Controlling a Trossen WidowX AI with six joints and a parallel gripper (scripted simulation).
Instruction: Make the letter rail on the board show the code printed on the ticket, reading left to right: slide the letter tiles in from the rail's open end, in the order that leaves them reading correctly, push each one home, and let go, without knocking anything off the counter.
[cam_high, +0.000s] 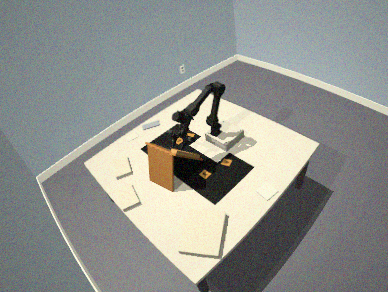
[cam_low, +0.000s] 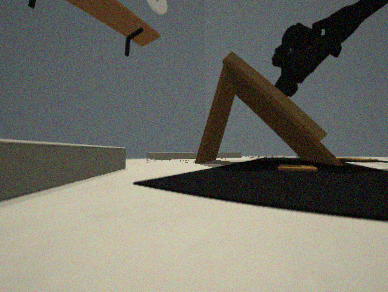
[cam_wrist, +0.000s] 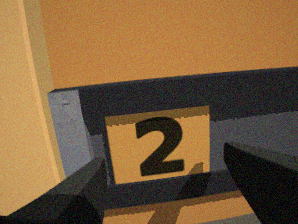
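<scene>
A tile marked 2 (cam_wrist: 159, 147) sits upright in the dark rail (cam_wrist: 150, 94) on the wooden board (cam_high: 161, 167) (cam_low: 280, 107), a short gap from the grey block (cam_wrist: 70, 125) at the rail's left end. My gripper (cam_wrist: 166, 158) is open, with one finger on each side of the tile and a gap visible on both sides. In the top view the gripper is partly hidden behind the board's top. Other orange tiles (cam_high: 205, 174) (cam_high: 226, 162) (cam_high: 179, 141) (cam_high: 191, 135) lie on the black mat (cam_high: 215, 192) (cam_low: 240, 190). I cannot make out the ticket's print.
A grey open tray (cam_high: 225, 143) stands by the arm's base. A pale blue block (cam_high: 151, 125) lies beyond the mat. Low white slabs (cam_high: 132, 200) (cam_high: 224, 237) and a white flat square (cam_high: 267, 192) lie around the table. A wooden shelf (cam_low: 110, 17) shows high in the exterior view.
</scene>
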